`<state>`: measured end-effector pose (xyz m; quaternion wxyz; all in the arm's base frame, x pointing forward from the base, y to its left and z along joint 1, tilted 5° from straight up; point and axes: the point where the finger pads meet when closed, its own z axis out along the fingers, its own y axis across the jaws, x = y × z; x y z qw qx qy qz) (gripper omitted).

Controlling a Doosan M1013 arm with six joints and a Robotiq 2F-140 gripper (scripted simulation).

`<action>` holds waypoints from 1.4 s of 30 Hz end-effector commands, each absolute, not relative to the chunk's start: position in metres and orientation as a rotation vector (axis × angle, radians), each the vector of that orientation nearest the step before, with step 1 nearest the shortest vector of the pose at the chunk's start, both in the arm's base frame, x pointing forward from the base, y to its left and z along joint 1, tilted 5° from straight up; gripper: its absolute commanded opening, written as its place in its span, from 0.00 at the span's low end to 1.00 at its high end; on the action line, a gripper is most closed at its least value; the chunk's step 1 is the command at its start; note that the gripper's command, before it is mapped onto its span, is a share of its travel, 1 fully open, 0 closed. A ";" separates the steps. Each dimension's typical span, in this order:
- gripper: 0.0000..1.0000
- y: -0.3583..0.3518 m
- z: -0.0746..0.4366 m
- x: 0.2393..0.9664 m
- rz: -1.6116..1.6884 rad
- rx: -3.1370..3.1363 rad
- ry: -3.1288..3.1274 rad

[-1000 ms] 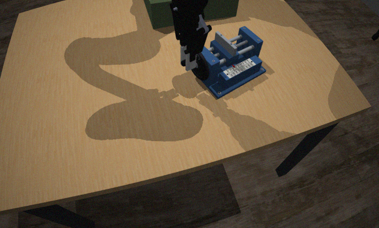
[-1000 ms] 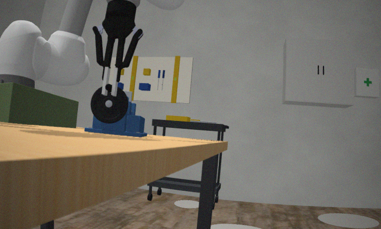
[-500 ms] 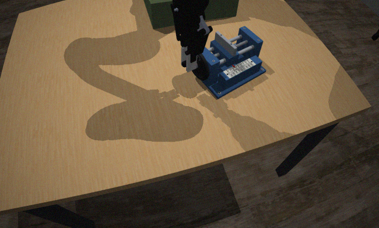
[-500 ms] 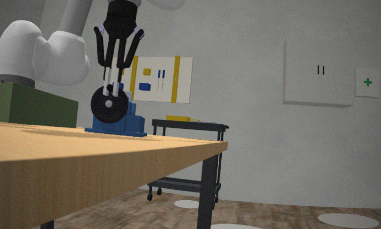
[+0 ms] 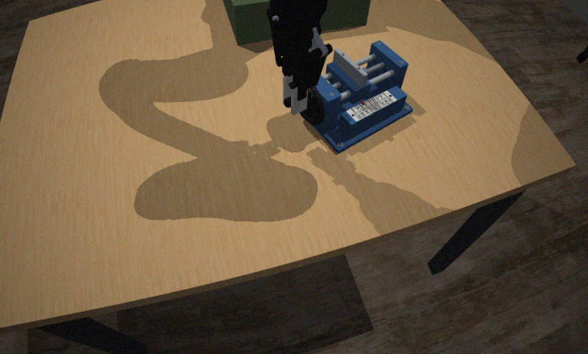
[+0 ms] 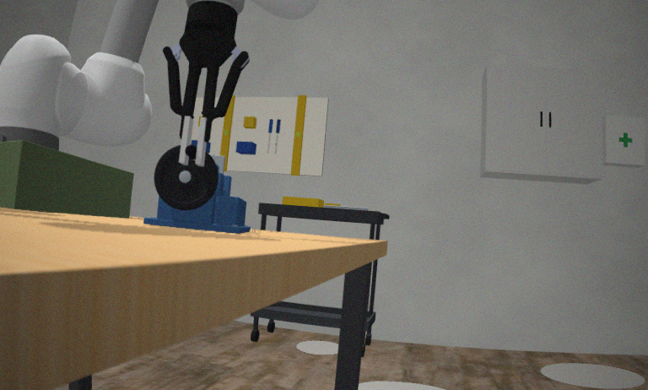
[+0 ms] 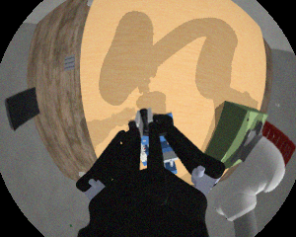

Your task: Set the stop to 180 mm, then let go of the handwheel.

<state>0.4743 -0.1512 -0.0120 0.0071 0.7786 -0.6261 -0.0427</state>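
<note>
The blue stop fixture (image 5: 390, 57) (image 6: 205, 213) stands on the table. Its grey stop plate (image 5: 350, 68) (image 6: 220, 163) sits upright on rods between two blue end blocks. A red pointer (image 5: 363, 103) is left of the middle of the white scale (image 5: 381, 103); the numbers are too small to read. The black handwheel (image 5: 318, 112) (image 6: 170, 190) is upright at the fixture's near-left end. My gripper (image 5: 292, 99) (image 6: 192, 157) (image 7: 145, 114) points down, shut on the handwheel's black knob (image 6: 191, 149) at the top of the wheel. The knob is mostly hidden in the wrist view.
The green robot base block (image 5: 259, 23) (image 6: 71, 181) (image 7: 229, 130) stands at the back of the table (image 5: 108, 263). The table's front edge shows in the top view. A dark cart (image 6: 325, 213) with a yellow item (image 6: 303, 201) stands beyond the table.
</note>
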 end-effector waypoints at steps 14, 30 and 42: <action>0.04 -0.149 -0.018 0.482 -0.133 2.435 -1.958; 0.04 -0.147 -0.028 0.490 -0.133 2.435 -1.958; 0.04 -0.145 -0.040 0.493 -0.133 2.435 -1.958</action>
